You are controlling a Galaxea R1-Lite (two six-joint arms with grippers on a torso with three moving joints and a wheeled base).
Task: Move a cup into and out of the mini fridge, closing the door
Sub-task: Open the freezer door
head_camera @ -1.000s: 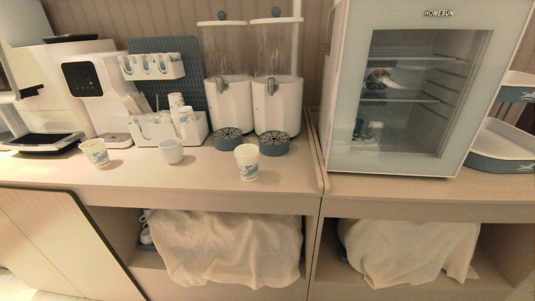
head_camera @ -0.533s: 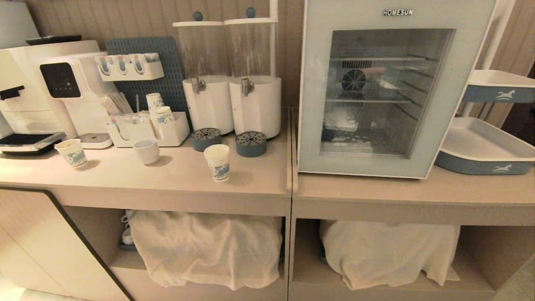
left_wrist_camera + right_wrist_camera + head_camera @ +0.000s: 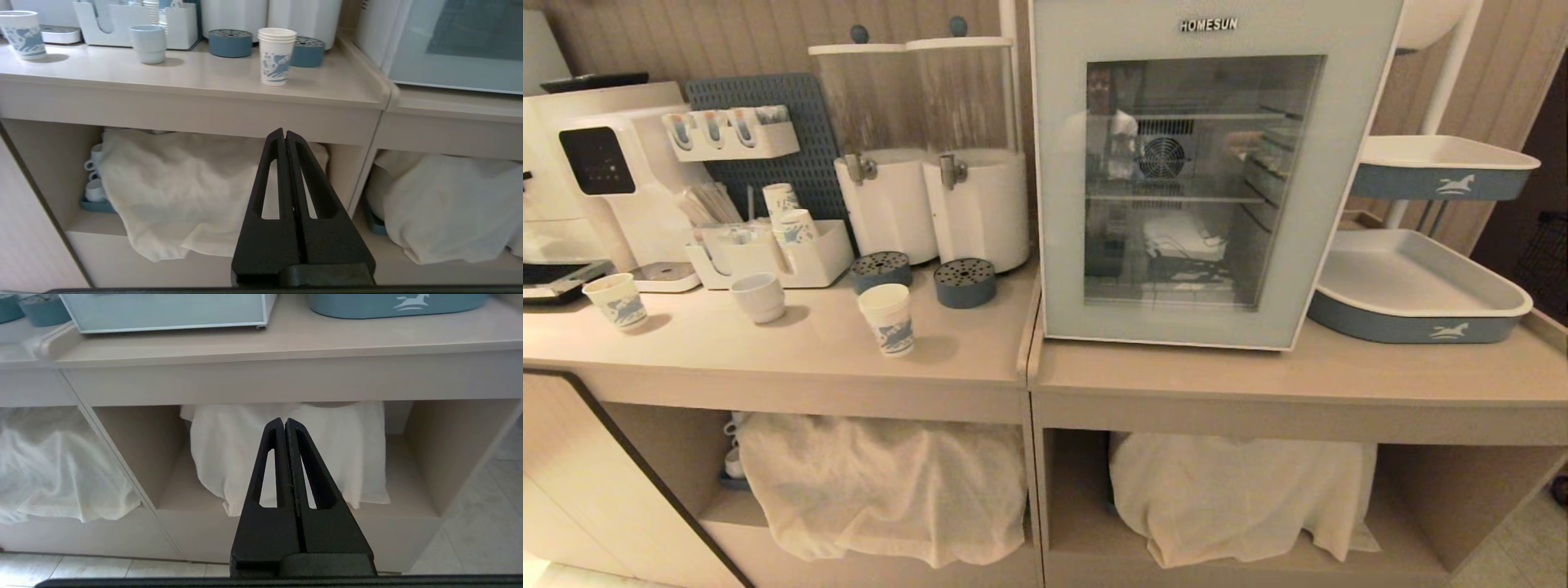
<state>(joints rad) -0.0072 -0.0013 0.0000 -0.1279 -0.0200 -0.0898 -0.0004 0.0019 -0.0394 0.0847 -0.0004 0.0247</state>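
Note:
The cup (image 3: 887, 318) (image 3: 277, 56), tall white paper with a blue print, stands upright near the front of the left counter. To its right sits the white HOMESUN mini fridge (image 3: 1209, 175) with its glass door (image 3: 1199, 180) closed; wire shelves and a rear fan show through the pane. Neither arm appears in the head view. My left gripper (image 3: 284, 132) is shut and empty, hanging low before the shelf under the cup. My right gripper (image 3: 284, 421) is shut and empty too, below the counter edge under the fridge (image 3: 163, 312).
A shorter printed paper cup (image 3: 615, 300) and a plain white cup (image 3: 759, 296) stand left of the cup. Two drink dispensers (image 3: 931, 155) and blue drip cups (image 3: 965, 282) are behind it. Stacked white-and-blue trays (image 3: 1417, 294) sit right of the fridge. Cloth-covered items (image 3: 886, 482) fill the lower shelves.
The whole head view has slid leftward, so the camera has turned or driven right; the fridge now faces me squarely near the centre. Cups and the door stay as they were.

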